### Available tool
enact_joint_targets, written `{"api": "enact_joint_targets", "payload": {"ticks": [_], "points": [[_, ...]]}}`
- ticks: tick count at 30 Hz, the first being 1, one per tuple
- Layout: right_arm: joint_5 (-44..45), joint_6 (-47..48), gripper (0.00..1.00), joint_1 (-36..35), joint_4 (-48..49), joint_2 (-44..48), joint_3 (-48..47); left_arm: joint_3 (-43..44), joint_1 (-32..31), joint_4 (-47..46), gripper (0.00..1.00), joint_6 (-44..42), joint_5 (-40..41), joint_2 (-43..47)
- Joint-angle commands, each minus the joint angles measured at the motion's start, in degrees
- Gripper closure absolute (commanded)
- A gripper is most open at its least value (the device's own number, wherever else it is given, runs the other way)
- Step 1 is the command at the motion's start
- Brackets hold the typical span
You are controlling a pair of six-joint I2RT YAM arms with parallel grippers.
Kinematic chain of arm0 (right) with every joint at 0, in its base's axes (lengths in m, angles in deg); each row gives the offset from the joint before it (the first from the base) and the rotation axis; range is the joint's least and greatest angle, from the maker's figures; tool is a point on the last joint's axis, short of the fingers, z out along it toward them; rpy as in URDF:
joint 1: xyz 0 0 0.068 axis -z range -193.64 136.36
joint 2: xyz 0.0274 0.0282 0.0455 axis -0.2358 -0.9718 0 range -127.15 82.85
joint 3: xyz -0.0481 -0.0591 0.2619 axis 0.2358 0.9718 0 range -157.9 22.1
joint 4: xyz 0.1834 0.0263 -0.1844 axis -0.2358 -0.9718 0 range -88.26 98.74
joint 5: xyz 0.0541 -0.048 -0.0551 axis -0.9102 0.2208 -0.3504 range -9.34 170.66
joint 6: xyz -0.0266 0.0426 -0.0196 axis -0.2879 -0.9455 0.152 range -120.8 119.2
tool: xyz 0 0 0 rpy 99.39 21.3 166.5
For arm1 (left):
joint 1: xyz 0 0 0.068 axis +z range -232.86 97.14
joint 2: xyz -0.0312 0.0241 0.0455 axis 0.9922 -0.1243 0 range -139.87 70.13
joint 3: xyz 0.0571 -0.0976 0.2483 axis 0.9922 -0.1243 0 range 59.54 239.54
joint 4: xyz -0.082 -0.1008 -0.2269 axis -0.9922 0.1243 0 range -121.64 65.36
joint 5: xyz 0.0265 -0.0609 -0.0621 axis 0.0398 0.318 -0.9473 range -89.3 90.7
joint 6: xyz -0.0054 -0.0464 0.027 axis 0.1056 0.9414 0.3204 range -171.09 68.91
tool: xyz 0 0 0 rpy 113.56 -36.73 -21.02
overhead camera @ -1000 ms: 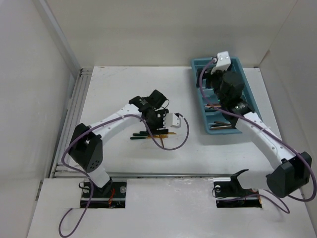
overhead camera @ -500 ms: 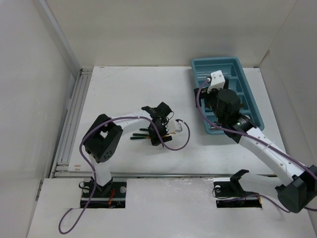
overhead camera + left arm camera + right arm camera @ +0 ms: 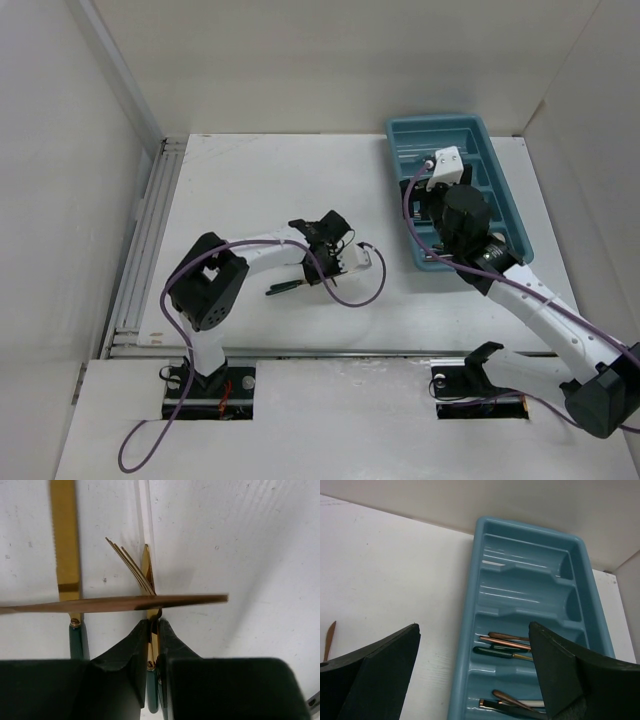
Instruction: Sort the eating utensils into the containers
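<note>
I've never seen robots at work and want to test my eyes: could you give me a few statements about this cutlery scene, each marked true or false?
1. The left tool is clamped on a gold fork. True.
2. The right tool holds a spoon. False: it is open and empty over the teal tray.
3. Every tray compartment holds utensils. False: the two farthest are bare.
4. A copper utensil lies across the fork. True.

Lighting: bright, even, diffuse overhead; white tabletop nearly washed out, shadows soft. Glare: pale streaks on teal tray floor. Focus: wrist views' near foreground dark, blurred.
</note>
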Motion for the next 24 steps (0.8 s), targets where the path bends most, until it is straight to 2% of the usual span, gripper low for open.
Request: {"api": "enact_joint_targets", "payload": {"ticks": [1, 4, 6, 7, 9, 15, 16, 19, 22, 24], "points": [[2.1, 0.4, 0.06, -0.2, 1.5, 1.6, 0.1, -4.9, -0.2, 2.4, 1.0, -0.1, 0.0, -2.6], [2.1, 0.4, 0.06, -0.2, 1.5, 1.6, 0.1, -4.4, -0.2, 2.9, 1.0, 0.5, 0.7, -2.6], [2.1, 0.4, 0.06, -0.2, 1.5, 1.6, 0.1, -3.5, 0.5, 2.9, 0.9, 1.1, 1.2, -2.6], [2.1, 0.4, 0.06, -0.2, 1.5, 1.6, 0.1, -2.7, 1.6, 2.9, 0.9, 1.1, 1.2, -2.6], [2.1, 0.9, 0.06, -0.2, 1.5, 1.6, 0.1, -1.6, 3.6, 2.9, 1.0, 1.1, 1.2, -2.6], [2.1, 1.5, 0.06, -0.2, 1.5, 1.6, 0.1, 9.8, 14.2, 8.1, 1.0, -0.3, -4.1, -8.3], [2.8, 1.5, 0.06, -0.2, 1.0, 1.6, 0.1, 11.2, 14.8, 8.9, 0.96, -0.9, -4.8, -8.9], [2.8, 1.5, 0.06, -0.2, 1.0, 1.6, 0.1, 13.8, 15.4, 9.5, 0.63, -2.7, -4.2, -8.9], [3.3, 1.5, 0.06, -0.2, 1.0, 1.6, 0.1, 15.5, 16.1, 7.0, 0.49, -2.1, 0.8, -11.6], [3.8, 2.0, 0.06, -0.2, 1.0, 1.6, 0.1, 18.5, 17.6, 7.0, 0.47, -0.1, 1.3, -15.0]]}}
